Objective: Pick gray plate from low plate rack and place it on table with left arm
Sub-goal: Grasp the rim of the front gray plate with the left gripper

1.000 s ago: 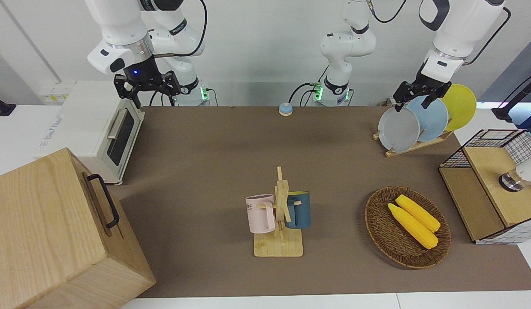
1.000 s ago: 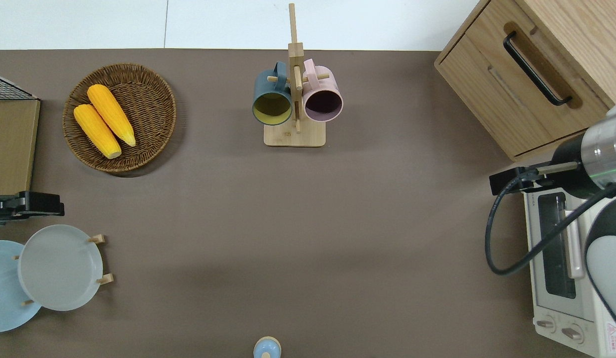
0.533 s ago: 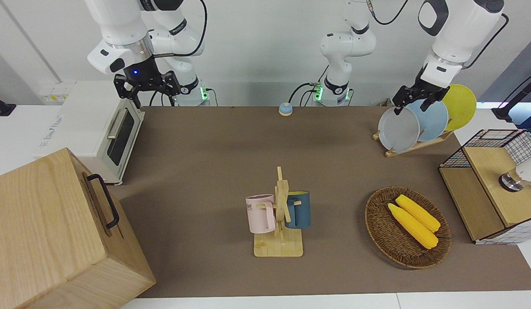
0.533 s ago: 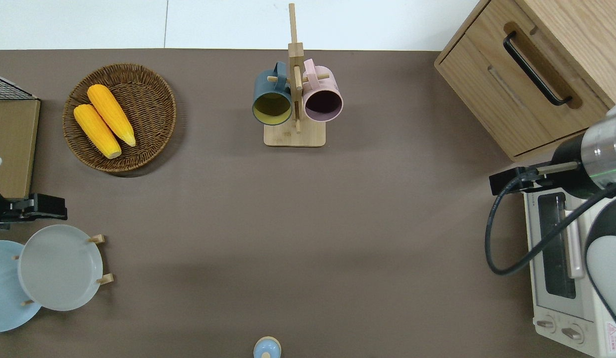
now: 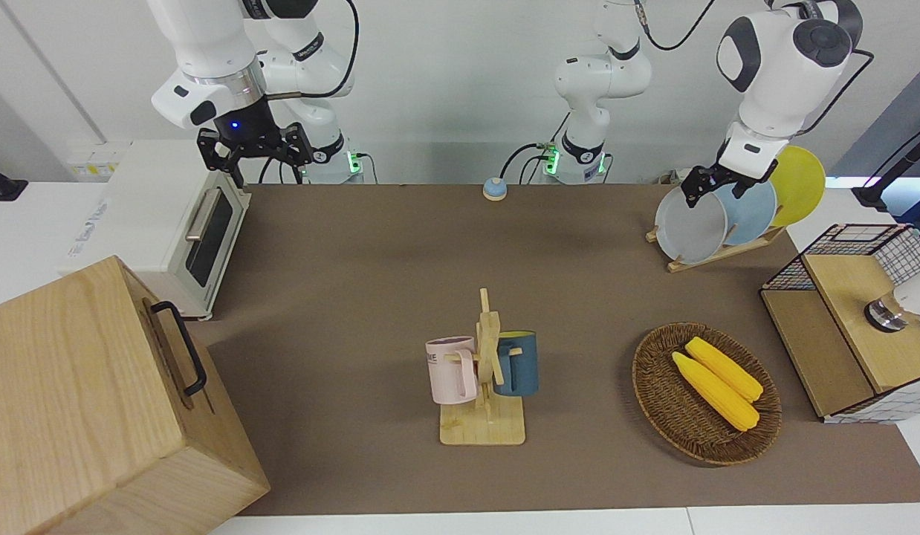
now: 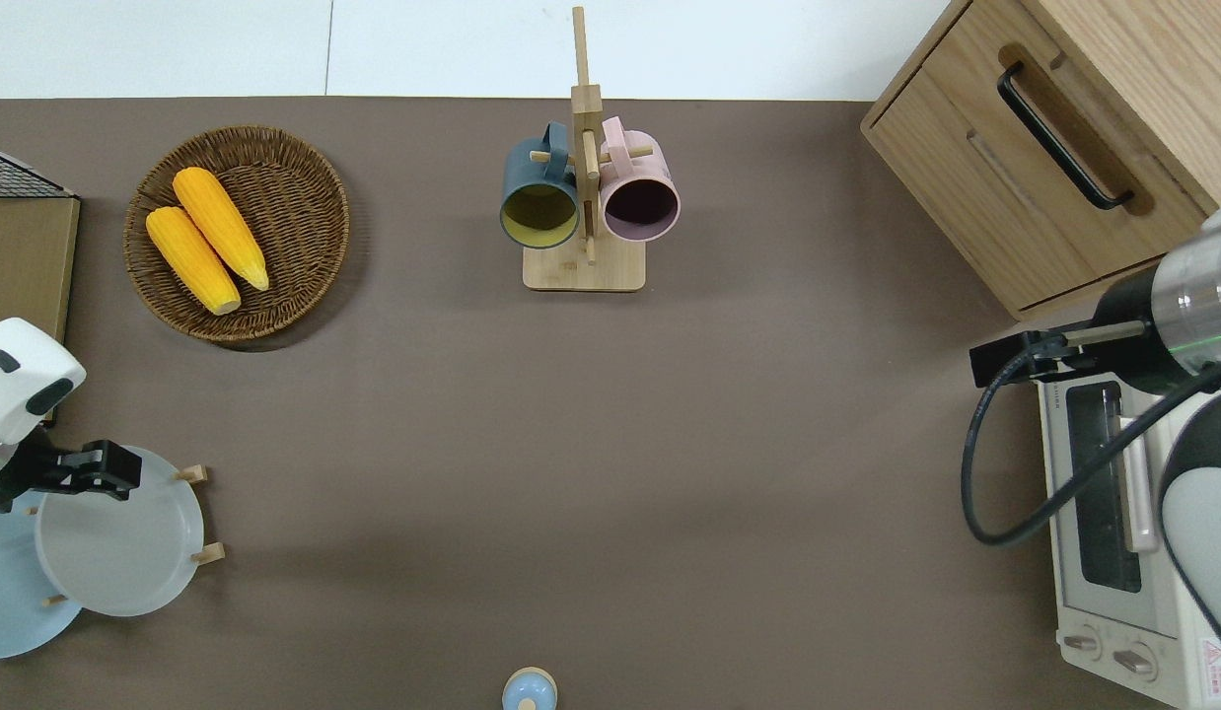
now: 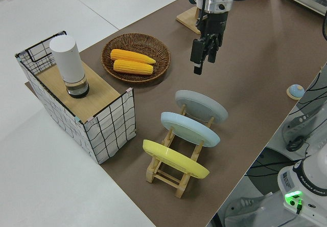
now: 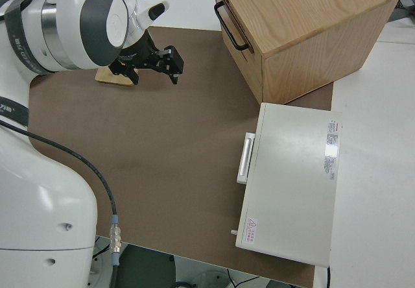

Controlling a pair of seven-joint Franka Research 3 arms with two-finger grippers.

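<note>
The gray plate [image 5: 690, 227] leans in the low plate rack [image 5: 720, 255] at the left arm's end of the table [image 5: 371, 282]. It is the plate of the rack nearest the table's middle, and it also shows in the overhead view [image 6: 117, 547] and the left side view [image 7: 202, 106]. My left gripper [image 5: 715, 187] is open and empty. It hangs over the plate's upper rim in the overhead view [image 6: 90, 471]. The left side view shows the left gripper [image 7: 203, 62] a little above the plate, not touching it. My right gripper [image 5: 256, 157] is open and parked.
A light blue plate [image 5: 750, 212] and a yellow plate [image 5: 798, 182] stand in the same rack. A wicker basket [image 5: 657, 401] with corn, a wire-sided box [image 5: 861, 327], a mug stand [image 5: 484, 386], a toaster oven [image 5: 170, 223] and a wooden cabinet [image 5: 96, 401] stand around the table.
My left gripper has come down and toward the robots, from over the bare mat to over the gray plate's upper rim. The plate and the right arm have not moved.
</note>
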